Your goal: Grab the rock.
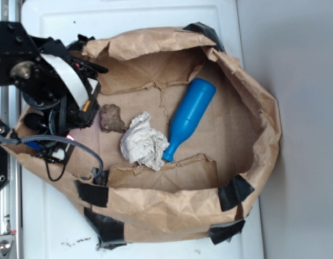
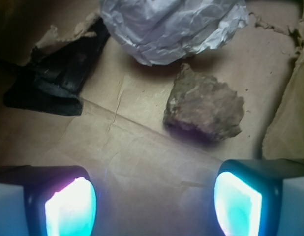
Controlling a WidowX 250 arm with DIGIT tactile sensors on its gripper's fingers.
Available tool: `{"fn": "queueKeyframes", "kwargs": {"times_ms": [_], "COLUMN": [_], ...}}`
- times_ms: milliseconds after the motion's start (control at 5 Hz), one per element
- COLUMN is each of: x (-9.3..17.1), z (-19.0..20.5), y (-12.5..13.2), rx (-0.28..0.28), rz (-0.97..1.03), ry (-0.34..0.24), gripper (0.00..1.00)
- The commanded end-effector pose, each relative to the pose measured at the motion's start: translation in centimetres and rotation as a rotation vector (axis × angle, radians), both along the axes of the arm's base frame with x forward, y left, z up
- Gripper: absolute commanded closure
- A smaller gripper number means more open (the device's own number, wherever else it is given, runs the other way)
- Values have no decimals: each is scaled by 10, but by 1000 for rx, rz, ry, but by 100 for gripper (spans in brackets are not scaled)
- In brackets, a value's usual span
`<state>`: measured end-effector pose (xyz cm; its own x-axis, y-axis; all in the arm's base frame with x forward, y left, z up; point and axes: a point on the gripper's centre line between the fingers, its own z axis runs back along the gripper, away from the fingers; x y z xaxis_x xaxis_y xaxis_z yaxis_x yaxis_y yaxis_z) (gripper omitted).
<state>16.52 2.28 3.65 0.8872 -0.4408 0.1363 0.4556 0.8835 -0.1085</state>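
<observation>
The rock (image 1: 111,118) is a small rough brown-grey lump on the floor of the brown paper tray (image 1: 247,178), just left of the crumpled white paper wad (image 1: 144,142). In the wrist view the rock (image 2: 204,107) lies ahead of the jaws and a bit to the right, apart from them. My gripper (image 2: 153,204) is open, its two glowing pads (image 2: 72,209) wide apart with only bare paper between them. In the exterior view the gripper (image 1: 83,121) is at the tray's left side, close to the rock; its fingertips are hidden by the arm.
A blue plastic bottle (image 1: 189,117) lies slanted right of the wad. The wad (image 2: 171,27) sits just beyond the rock. Black tape (image 2: 53,81) marks a torn flap at the left. The tray's raised crumpled walls surround everything; cables hang off the arm (image 1: 59,145).
</observation>
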Motion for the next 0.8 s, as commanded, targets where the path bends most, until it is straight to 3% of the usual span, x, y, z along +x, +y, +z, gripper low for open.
{"fn": "queueKeyframes", "kwargs": {"times_ms": [0,600], "x": [32,31], "z": [8,7], "y": [17,19], "rx": [-2,13], "rz": [29,43], "ry": [-21,-32], "gripper": [0,0]}}
